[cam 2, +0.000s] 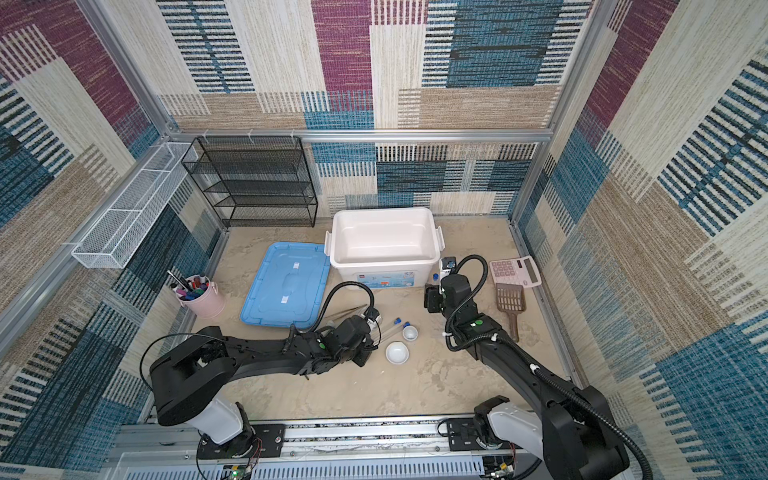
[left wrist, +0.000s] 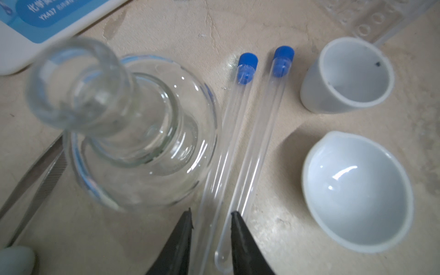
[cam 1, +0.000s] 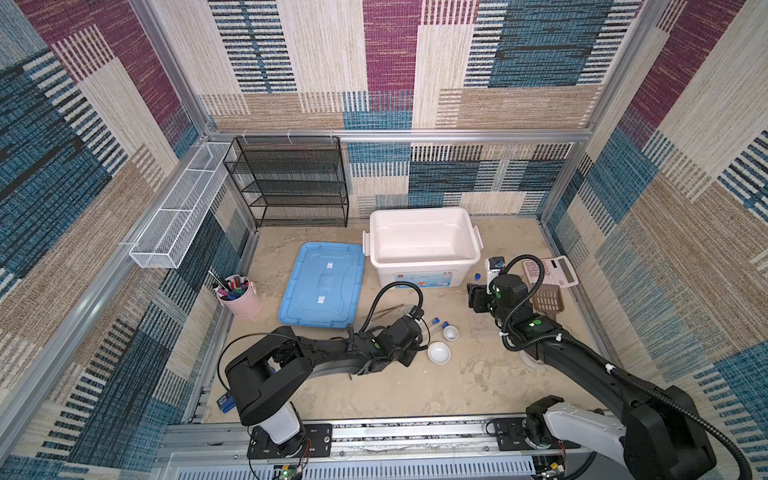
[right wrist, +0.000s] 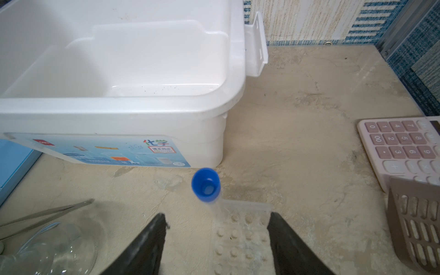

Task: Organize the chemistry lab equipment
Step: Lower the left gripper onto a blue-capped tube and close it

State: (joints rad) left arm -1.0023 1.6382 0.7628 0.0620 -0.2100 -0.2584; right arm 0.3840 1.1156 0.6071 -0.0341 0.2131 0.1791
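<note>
White box (right wrist: 214,133), front label (right wrist: 156,148): large characters 化学, smaller print below too fine to read. In the left wrist view the label also shows YX437 under cut-off Chinese characters. Calculator (right wrist: 402,145): pink keys 0–9, 00, a dot; white key marked +.

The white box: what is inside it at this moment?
Nothing shows inside the white box: both top views show only its bare white floor, and the right wrist view a few dark specks. Its near wall covers a strip of floor, which cannot be checked.
</note>
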